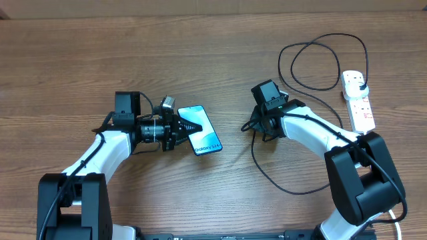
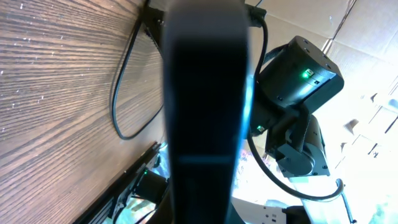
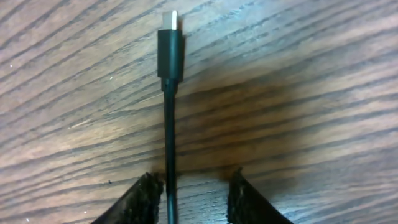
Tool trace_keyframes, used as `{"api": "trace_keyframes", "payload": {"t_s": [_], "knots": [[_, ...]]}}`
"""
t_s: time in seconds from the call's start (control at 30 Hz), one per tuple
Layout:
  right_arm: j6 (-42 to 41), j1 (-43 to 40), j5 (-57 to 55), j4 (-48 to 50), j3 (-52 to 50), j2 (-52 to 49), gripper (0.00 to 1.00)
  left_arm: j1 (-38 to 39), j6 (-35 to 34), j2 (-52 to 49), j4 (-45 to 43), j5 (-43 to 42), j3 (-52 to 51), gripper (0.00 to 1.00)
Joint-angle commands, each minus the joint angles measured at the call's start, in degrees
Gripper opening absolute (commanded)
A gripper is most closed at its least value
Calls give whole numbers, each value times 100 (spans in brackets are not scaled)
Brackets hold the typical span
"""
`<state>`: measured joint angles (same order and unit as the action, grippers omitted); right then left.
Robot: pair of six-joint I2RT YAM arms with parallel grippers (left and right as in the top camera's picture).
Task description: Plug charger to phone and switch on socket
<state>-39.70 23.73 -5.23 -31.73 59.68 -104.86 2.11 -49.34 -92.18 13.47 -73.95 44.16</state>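
The phone (image 1: 200,137), with its light-blue screen up, is held at an angle above the table. My left gripper (image 1: 181,130) is shut on its left end. In the left wrist view the phone (image 2: 205,93) is a dark bar filling the middle. The charger (image 1: 257,163), a thin black cable, loops from a plug in the white socket (image 1: 358,100) round to my right gripper (image 1: 248,127). In the right wrist view its small connector (image 3: 170,53) lies flat on the wood. The cable runs back between the open fingers (image 3: 140,199), close to the left one. The right gripper (image 3: 193,193) holds nothing.
The socket's thick white cord runs off the front edge. Loops of the charger cable (image 1: 320,63) lie at the back right, and another loop (image 2: 118,106) shows in the left wrist view. The right arm (image 2: 298,81) stands close to the phone's far end.
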Motion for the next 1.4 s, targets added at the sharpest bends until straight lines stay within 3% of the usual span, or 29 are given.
{"api": "trace_keyframes", "payload": {"t_s": [0.0, 0.1, 0.13, 0.33, 0.47, 0.67, 0.97, 1.13, 1.37], "knots": [[-76, 44, 197, -98, 9, -199, 22, -26, -20, 31, -44, -304, 79, 4], [-76, 44, 310, -31, 9, -199, 5, -26, -20, 31, -44, -308, 79, 4], [-76, 44, 356, 4, 9, -199, 4, -26, -20, 31, -44, -341, 79, 4], [-70, 42, 407, 76, 31, -186, 4, -26, -17, 31, -44, -431, 79, 4], [118, 31, 404, -391, 262, 4, 4, -26, 35, 31, -101, -431, 79, 4], [507, 39, 546, -1561, 420, 1239, 4, -26, 57, 31, -1196, -514, 79, 4], [1624, 149, 2717, -2378, 404, 3130, 4, -22, -361, 31, -2533, -501, 79, 4], [1458, 616, 2472, -2684, 378, 3386, 4, -37, -356, 31, -2896, -623, 79, 4], [136, 1432, 627, -2422, -675, 3187, 4, -407, -380, 31, -3161, -1598, 101, 4]]}}
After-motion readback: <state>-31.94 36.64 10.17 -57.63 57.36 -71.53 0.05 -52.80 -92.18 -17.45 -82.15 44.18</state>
